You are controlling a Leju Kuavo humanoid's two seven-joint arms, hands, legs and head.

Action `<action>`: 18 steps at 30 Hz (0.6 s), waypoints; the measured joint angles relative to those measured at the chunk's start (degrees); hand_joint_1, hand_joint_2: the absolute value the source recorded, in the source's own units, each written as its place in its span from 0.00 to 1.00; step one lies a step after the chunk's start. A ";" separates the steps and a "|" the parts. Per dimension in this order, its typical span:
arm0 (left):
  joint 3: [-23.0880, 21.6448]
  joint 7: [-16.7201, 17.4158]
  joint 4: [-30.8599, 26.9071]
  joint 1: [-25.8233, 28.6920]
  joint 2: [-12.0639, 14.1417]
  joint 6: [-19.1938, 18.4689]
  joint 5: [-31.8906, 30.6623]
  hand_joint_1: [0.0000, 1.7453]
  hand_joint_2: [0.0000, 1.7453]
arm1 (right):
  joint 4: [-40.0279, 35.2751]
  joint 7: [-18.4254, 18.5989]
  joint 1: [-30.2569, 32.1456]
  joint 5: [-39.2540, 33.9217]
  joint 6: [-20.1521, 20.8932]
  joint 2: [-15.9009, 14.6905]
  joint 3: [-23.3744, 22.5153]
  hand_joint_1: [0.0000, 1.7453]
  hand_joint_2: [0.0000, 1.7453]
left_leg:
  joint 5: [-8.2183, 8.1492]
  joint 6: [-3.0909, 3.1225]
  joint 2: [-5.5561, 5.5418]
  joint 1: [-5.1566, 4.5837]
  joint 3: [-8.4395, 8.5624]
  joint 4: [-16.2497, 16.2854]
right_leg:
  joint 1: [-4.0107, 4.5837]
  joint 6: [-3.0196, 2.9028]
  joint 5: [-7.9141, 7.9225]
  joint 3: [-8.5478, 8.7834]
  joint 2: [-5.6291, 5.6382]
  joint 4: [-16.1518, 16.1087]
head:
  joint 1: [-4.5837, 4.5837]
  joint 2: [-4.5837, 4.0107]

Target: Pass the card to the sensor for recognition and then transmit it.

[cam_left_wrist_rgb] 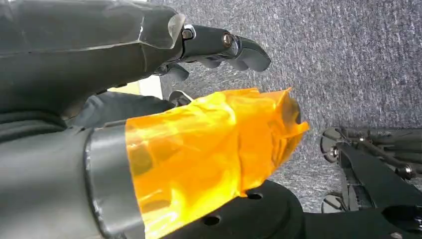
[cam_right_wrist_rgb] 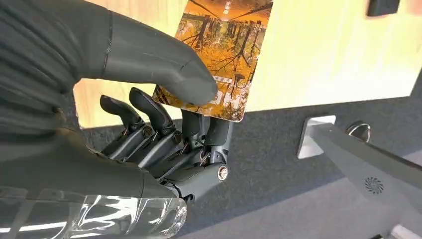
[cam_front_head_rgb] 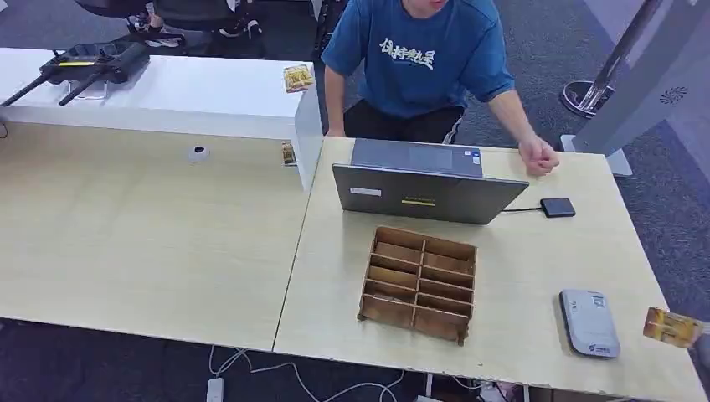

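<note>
Pinched between a thick grey thumb and dark fingers, an orange card [cam_right_wrist_rgb: 219,55] printed with autumn trees sits in the robot's right hand [cam_right_wrist_rgb: 164,119], held over the pale wooden table [cam_front_head_rgb: 519,276] close to its edge, with grey carpet below. Seen from the head camera, the card [cam_front_head_rgb: 670,327] pokes in at the table's far right edge, just beside a grey, flat sensor [cam_front_head_rgb: 589,322] that lies on the tabletop; card and sensor are near each other but apart. Left of the sensor stands a brown wooden organiser [cam_front_head_rgb: 419,283] with two columns of slots, and behind it an open grey laptop [cam_front_head_rgb: 427,188] faces away from the robot. A small black box [cam_front_head_rgb: 558,207] on a cable lies to the laptop's right. Beyond the table a person in a blue T-shirt [cam_front_head_rgb: 423,54] leans forward, one hand [cam_front_head_rgb: 538,156] resting on the tabletop near the black box. Over the grey carpet hangs the robot's left hand [cam_left_wrist_rgb: 149,74] (its thumb wrapped in crinkled orange film), dark fingers curled loosely with nothing visible between them, and it is released.
</note>
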 joint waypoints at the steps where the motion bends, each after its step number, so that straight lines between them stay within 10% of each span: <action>1: 0.00 0.00 0.04 0.00 0.00 0.00 -0.02 0.00 0.00 | 0.11 0.00 0.01 0.00 0.00 0.22 -0.02 1.00 1.00 | 0.00 0.00 0.00 0.00 0.00 0.00 | 0.00 0.00 0.00 0.00 0.00 0.00 | 0.00 0.00; 18: 0.00 0.02 0.37 -0.02 0.00 -0.26 -0.94 0.00 0.00 | 4.63 -0.11 -3.79 2.38 0.33 3.54 2.86 1.00 1.00 | 0.01 0.00 0.00 0.01 0.00 0.00 | 0.01 0.00 0.00 0.01 0.00 0.02 | 0.00 0.00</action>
